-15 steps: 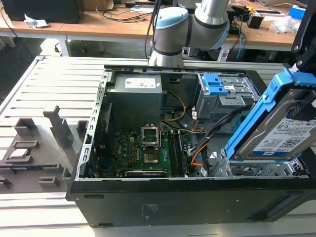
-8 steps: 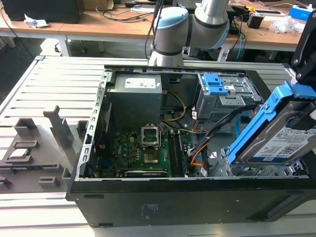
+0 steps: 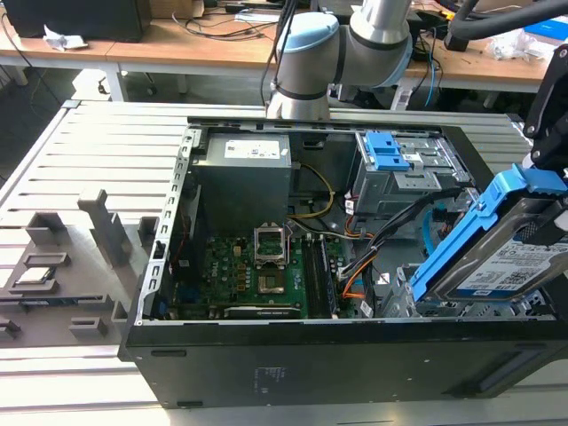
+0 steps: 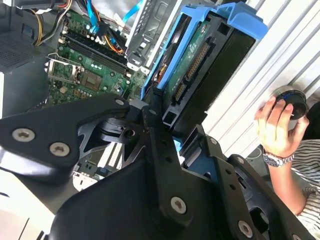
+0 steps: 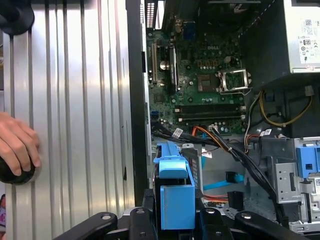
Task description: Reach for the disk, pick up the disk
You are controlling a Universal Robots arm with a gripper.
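Tool [image 5: 175,220] grips 1 disk [image 3: 497,253], lifted and tilted.

A robotics lab: a robot arm [image 3: 306,62] is working over an opened computer case [image 3: 177,355] on a slatted metal table [image 3: 98,142], cluttered desks [image 3: 177,40] standing behind.

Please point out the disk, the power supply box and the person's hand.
disk [image 3: 510,262]: exterior view, labelled top face.
power supply box [image 3: 244,182]: exterior view, grey side.
hand [image 4: 275,127]: second wrist view, back of hand.
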